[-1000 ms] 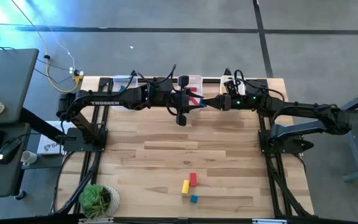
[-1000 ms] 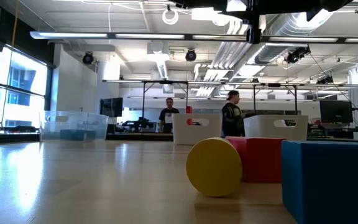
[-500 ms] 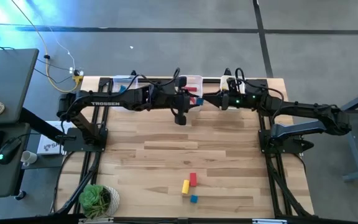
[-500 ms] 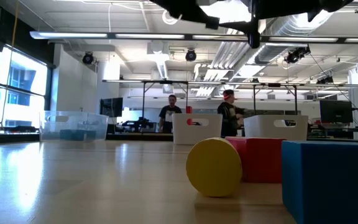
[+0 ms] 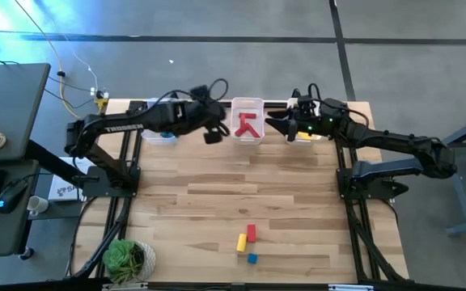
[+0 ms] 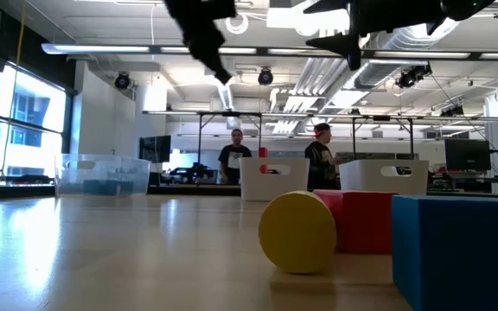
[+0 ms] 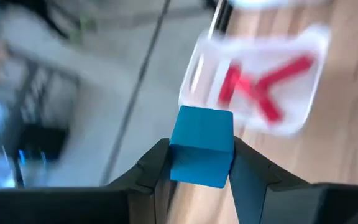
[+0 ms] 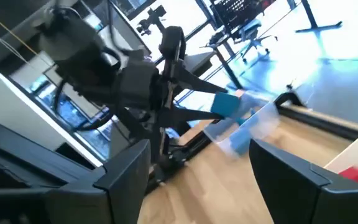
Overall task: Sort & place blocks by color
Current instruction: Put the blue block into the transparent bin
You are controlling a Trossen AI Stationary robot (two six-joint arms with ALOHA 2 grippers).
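Wood table (image 5: 217,194), left tool (image 7: 199,163) gripping blue cube (image 7: 202,145)

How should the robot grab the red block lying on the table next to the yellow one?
Come straight down on the red block and pinch its two long sides near the middle. It lies flat, and the yellow block sits close at its lower left, so keep the fingers toward the upper part, away from it.

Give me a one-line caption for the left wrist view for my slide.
Left gripper holding a blue block above the table's far edge, near the clear bin of red blocks.
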